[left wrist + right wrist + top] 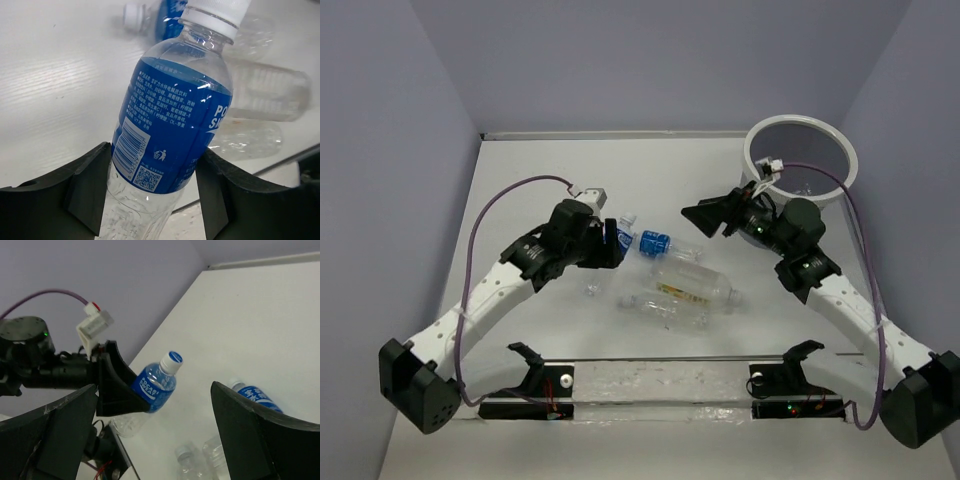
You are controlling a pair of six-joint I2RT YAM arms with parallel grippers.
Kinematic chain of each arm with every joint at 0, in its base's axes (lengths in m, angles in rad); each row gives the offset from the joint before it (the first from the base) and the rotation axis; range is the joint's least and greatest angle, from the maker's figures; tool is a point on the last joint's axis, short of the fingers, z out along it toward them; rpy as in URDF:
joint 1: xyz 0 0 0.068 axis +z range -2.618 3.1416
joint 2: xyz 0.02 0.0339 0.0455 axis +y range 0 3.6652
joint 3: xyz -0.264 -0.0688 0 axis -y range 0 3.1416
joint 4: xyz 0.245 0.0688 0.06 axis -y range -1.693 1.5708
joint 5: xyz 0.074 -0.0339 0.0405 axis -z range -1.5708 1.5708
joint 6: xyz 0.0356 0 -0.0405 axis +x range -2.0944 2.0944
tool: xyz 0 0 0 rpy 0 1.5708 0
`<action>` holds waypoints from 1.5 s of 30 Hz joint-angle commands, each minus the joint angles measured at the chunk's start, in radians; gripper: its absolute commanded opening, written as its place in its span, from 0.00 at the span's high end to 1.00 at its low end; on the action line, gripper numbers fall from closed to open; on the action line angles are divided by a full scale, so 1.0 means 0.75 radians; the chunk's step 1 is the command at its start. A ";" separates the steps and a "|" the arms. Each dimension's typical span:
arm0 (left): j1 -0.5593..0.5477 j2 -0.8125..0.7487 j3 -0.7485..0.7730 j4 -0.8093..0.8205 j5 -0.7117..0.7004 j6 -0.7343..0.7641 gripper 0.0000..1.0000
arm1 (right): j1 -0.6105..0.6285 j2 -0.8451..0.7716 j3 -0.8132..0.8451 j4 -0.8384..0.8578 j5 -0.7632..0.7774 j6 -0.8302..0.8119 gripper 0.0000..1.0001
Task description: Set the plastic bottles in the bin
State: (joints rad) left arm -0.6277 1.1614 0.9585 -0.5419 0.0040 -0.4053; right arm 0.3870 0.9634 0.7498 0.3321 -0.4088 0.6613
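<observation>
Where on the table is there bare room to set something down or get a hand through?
Barest: the far strip of table along the back wall, left of the bin. Also the near-left patch between left arm and front rail. Crowded: the middle, where loose bottles lie between left gripper, shut on a bottle, and open right gripper.

My right gripper (154, 390) stood with its jaws wide apart, the black fingers (55, 435) filling the frame at seven and five o'clock. Between them, at centre, the left gripper (125, 390) clasped a blue-labelled bottle (156, 384) by its lower body, the bottle's white-and-blue cap tilted toward one o'clock against the white table (260, 310). A second blue-labelled bottle (252, 394) lay on the table at four o'clock, partly behind my finger. Clear bottles (197, 460) lay at six o'clock. A purple cable (45, 295) arched at ten o'clock before the lilac wall (125, 270).
</observation>
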 commanded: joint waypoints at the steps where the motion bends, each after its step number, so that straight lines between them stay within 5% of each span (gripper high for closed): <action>1: -0.020 -0.210 0.005 0.194 0.205 -0.034 0.44 | 0.199 0.085 0.002 0.170 0.072 0.053 0.00; 9: -0.059 -0.368 -0.169 0.542 0.373 -0.081 0.44 | 0.431 0.314 0.103 0.195 0.144 0.028 0.00; 18: -0.071 -0.413 -0.261 0.712 0.467 -0.069 0.41 | 0.458 0.466 0.166 0.267 0.111 0.084 0.01; 20: -0.071 -0.417 -0.270 0.761 0.471 -0.073 0.37 | 0.458 0.487 0.158 0.302 0.107 0.110 0.06; 25: -0.073 -0.413 -0.290 0.827 0.469 -0.073 0.13 | 0.458 0.493 0.168 0.320 0.191 0.141 0.56; 29: -0.073 -0.440 -0.314 0.863 0.457 -0.079 0.01 | 0.458 0.403 0.227 0.173 0.385 0.047 0.65; 39: -0.073 -0.487 -0.382 0.958 0.336 -0.161 0.01 | -0.019 0.182 0.517 -0.113 0.535 -0.151 0.73; 45: -0.073 -0.360 -0.370 0.956 0.156 -0.257 0.01 | -0.121 0.178 0.826 -0.263 1.047 -0.645 0.73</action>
State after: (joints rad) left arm -0.6788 0.8402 0.6811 0.1265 0.2256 -0.5339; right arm 0.3019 1.1149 1.2388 0.1791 0.1085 0.4686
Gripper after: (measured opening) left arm 0.989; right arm 0.611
